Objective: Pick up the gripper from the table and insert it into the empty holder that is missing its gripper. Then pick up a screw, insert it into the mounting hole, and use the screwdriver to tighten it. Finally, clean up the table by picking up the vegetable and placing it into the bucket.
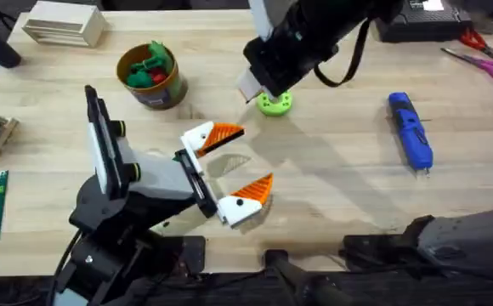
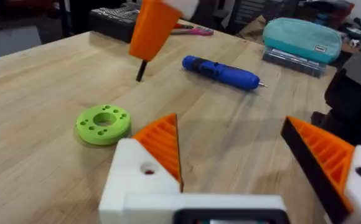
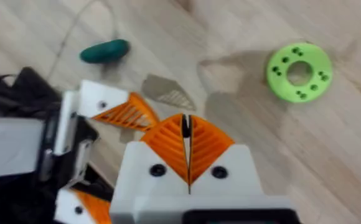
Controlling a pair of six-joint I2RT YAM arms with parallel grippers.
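Note:
My left gripper (image 1: pixel 240 161) stands open low over the table, and both of its white holder blocks (image 2: pixel 140 180) carry orange ribbed tips. A ribbed shadow lies on the wood between its fingers. My right gripper (image 3: pixel 187 146) hangs beside the lime-green ring (image 1: pixel 274 104). It is shut on a thin black screw (image 2: pixel 141 70) that pokes out below its orange pads. The blue screwdriver (image 1: pixel 410 129) lies at the right. The dark green vegetable (image 3: pixel 104 51) rests on the table beyond the left gripper. The tan bucket (image 1: pixel 168 92) stands at the back left.
The bucket holds leafy green and red toys (image 1: pixel 151 66). Scissors (image 1: pixel 483 61) and a black box lie at the far right corner. A pale slatted block (image 1: pixel 62 25) sits at the back left. A teal pouch (image 2: pixel 302 38) lies beyond the screwdriver.

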